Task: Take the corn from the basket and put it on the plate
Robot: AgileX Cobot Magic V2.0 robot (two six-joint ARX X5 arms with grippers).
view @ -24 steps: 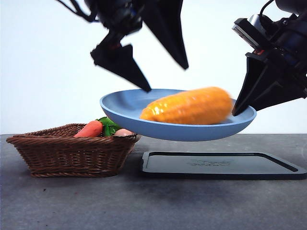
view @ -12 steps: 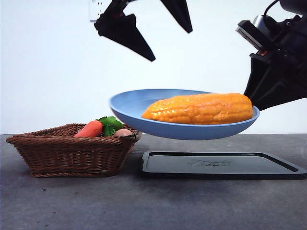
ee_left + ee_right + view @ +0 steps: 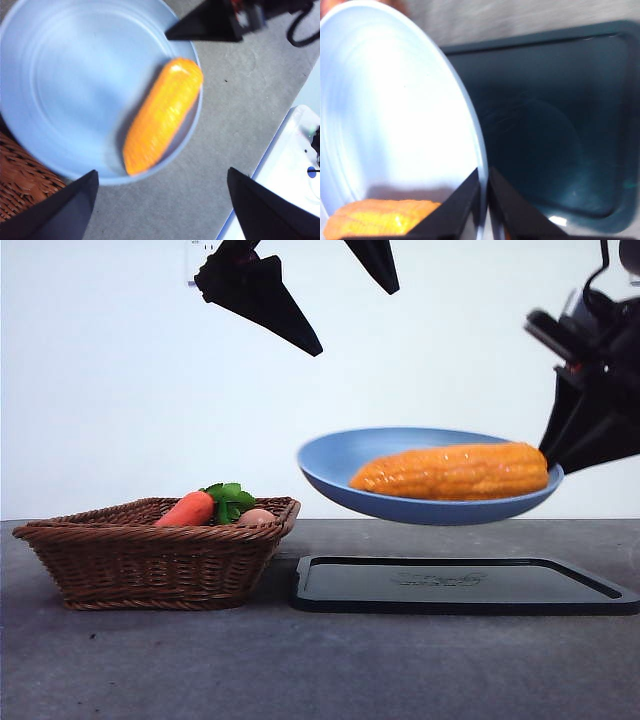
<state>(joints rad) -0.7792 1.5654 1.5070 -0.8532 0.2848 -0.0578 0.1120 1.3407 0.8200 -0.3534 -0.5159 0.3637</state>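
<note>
The corn lies lengthwise in the light blue plate, which hangs tilted above the black tray. My right gripper is shut on the plate's right rim; in the right wrist view its jaws pinch the plate beside the corn. My left gripper hangs open and empty high above. Below it in the left wrist view are the corn and the plate. The wicker basket stands at the left on the table.
A carrot with green leaves and a pale item lie in the basket. The flat black tray sits right of the basket, under the plate. A white surface borders the grey table.
The right gripper has carried the plate with the corn to the right, away from the basket. The left gripper has risen from the plate and now stays high, still open.
</note>
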